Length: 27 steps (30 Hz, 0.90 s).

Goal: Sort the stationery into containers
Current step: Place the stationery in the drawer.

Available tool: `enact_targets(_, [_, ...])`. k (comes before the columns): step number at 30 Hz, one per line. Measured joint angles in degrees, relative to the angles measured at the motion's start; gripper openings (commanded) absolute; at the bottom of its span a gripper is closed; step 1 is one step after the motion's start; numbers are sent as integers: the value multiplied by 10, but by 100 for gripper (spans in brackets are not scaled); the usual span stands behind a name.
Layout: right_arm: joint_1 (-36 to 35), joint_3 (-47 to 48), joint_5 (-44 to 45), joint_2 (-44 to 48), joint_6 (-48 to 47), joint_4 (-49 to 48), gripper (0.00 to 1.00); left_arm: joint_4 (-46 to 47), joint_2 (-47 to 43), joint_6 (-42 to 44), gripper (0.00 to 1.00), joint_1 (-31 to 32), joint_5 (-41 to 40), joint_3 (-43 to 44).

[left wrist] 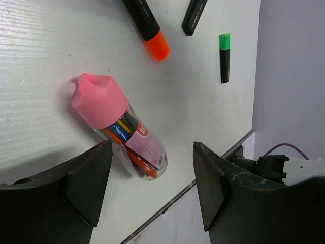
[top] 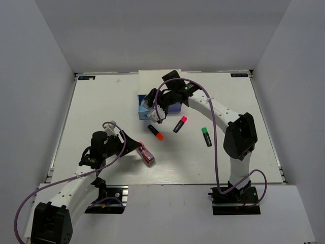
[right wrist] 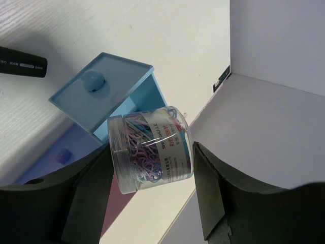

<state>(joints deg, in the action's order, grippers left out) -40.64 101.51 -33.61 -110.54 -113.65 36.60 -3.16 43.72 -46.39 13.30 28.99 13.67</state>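
My right gripper (top: 157,110) is shut on a clear jar of pastel paper clips (right wrist: 150,150) and holds it tilted just above the pulled-out blue drawer (right wrist: 101,96) of the white cabinet (top: 152,80). A blue-purple drawer (right wrist: 53,157) sits to the right of it. My left gripper (left wrist: 152,188) is open over a clear pen tube with a pink cap (left wrist: 119,127), which lies on the table (top: 148,154) near the left finger. The orange-capped marker (top: 156,132), pink-capped marker (top: 180,124) and green-capped marker (top: 206,136) lie on the table between the arms.
The table's near edge (left wrist: 203,162) runs close in front of the pen tube. Grey walls enclose the table on three sides. The cabinet stands at the back middle against the far wall.
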Motion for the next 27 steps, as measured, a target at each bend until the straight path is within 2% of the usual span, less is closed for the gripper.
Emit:
enact_targets(10, [1, 8, 6, -9, -5, 6, 16, 6, 0, 0, 75, 0, 0, -1])
enact_targets(18, [1, 26, 6, -25, -6, 13, 35, 6, 0, 0, 75, 0, 0, -2])
enact_targets(27, [1, 28, 6, -26, -7, 16, 44, 7, 0, 0, 75, 0, 0, -2])
